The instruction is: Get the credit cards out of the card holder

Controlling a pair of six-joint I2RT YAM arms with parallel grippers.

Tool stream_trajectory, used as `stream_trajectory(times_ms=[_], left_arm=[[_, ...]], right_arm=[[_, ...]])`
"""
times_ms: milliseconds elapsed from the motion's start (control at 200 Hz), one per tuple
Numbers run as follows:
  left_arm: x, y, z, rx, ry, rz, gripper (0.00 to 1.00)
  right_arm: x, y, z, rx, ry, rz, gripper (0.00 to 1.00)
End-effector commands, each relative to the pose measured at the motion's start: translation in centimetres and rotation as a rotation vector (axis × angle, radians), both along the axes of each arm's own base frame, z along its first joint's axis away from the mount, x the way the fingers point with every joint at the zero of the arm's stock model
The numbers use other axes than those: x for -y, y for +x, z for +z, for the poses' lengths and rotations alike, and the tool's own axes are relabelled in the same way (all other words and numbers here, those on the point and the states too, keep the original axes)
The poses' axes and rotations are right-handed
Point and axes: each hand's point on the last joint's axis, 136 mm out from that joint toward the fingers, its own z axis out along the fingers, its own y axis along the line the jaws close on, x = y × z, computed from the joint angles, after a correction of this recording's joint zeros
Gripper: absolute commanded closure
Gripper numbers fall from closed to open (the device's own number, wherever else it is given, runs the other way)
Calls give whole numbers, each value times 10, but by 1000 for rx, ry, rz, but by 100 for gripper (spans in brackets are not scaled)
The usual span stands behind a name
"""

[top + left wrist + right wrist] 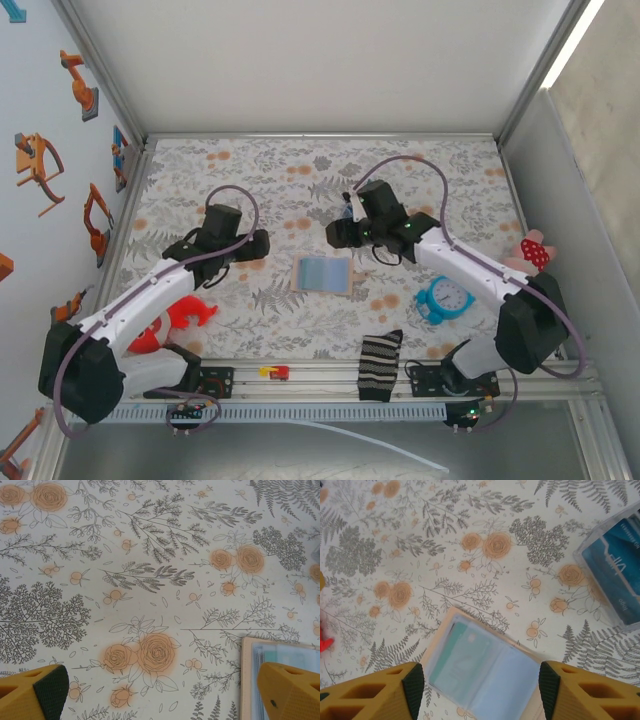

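Tan-edged folding card holder (323,273), open: pale-blue inner pockets of smooth clear plastic film, slight sheen. Floral-print counter (250,165) under it: matt, flat. Black-and-white striped sock (380,365) near it: knitted cloth.

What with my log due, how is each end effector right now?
Left end effector: open, holding nothing.
Right end effector: open, holding nothing.

— What covers the surface (280,165)?
— A floral print, grey ferns and orange roses.
— And on it?
— The card holder (323,273) lies open in the middle, blue side up; a blue alarm clock (445,298) to its right, a striped sock (380,365) at the near edge, a red object (170,325) at the left
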Motion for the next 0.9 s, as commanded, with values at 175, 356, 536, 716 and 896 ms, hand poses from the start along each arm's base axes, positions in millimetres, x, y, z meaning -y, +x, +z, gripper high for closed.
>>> stream_trajectory(times_ms=[175, 356, 536, 716, 896], left_arm=[[-4, 12, -5, -60, -204, 19, 3], [-24, 16, -9, -57, -263, 80, 3], [-40, 15, -12, -53, -275, 137, 3], [-45, 10, -13, -47, -271, 160, 3], [-47, 7, -17, -55, -275, 170, 3]], right_arm=[[-31, -12, -25, -9, -114, -46, 44], [-58, -23, -41, -19, -198, -18, 47], [-72, -25, -60, -28, -304, -15, 48], [-71, -24, -78, -78, -350, -50, 51], [-62, -31, -102, -148, -388, -87, 53]])
